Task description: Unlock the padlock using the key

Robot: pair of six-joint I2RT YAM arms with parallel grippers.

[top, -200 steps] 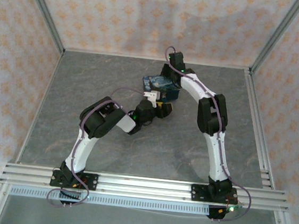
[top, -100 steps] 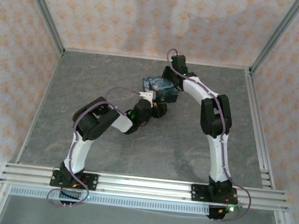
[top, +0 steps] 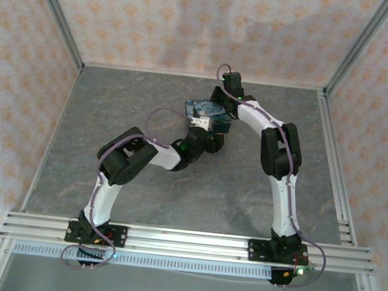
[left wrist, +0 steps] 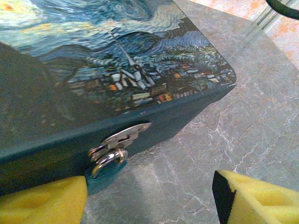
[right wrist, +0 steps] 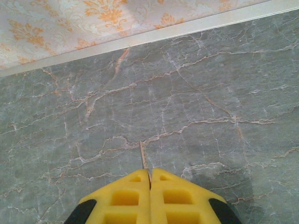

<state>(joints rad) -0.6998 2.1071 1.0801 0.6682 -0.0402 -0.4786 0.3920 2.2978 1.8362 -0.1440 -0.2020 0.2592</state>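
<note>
**Key pinched in the right jaws; left jaws wide at the tin's hasp**

The grey marbled bench (top: 114,116) fills the floor of the papered enclosure. The left arm (top: 119,165) reaches from the near left toward the middle. The right arm (top: 277,144) arches up from the near right and bends left. Both meet at a dark blue starry-print tin (top: 208,112) lying just far of the bench's middle.

The left jaws stand wide apart with nothing between them, their yellow fingers (left wrist: 44,200) low in front of the tin's front wall. A silvery hasp (left wrist: 122,137) sits on that wall, and a small teal padlock (left wrist: 106,161) hangs from it, just beside the left-hand finger.

The right jaws are pressed together on the key (right wrist: 143,160). It is a thin pale sliver poking out between the fingertips, over bare bench and pointing toward the far wall.
</note>
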